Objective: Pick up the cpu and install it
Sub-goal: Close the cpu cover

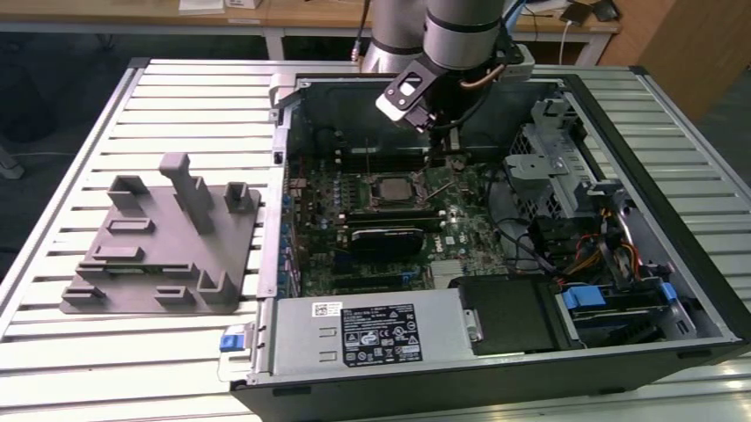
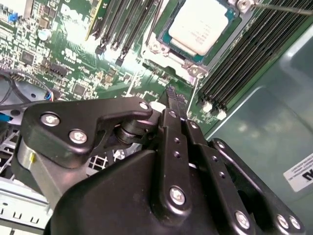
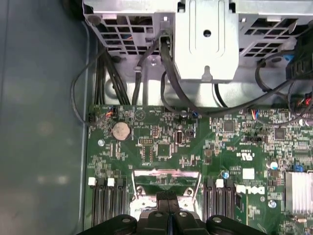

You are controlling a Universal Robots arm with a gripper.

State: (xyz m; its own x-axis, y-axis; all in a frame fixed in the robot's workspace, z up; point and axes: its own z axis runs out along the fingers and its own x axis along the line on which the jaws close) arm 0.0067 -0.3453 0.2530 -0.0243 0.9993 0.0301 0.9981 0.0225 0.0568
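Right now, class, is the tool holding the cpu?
No: in the second wrist view the cpu lies in its socket, apart from the shut tool.

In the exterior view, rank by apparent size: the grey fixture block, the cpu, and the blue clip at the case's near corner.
Largest: grey fixture block.
Then cpu, then blue clip.

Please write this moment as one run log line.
claw: shut, empty | cpu: in socket | claw position: over motherboard, beside socket
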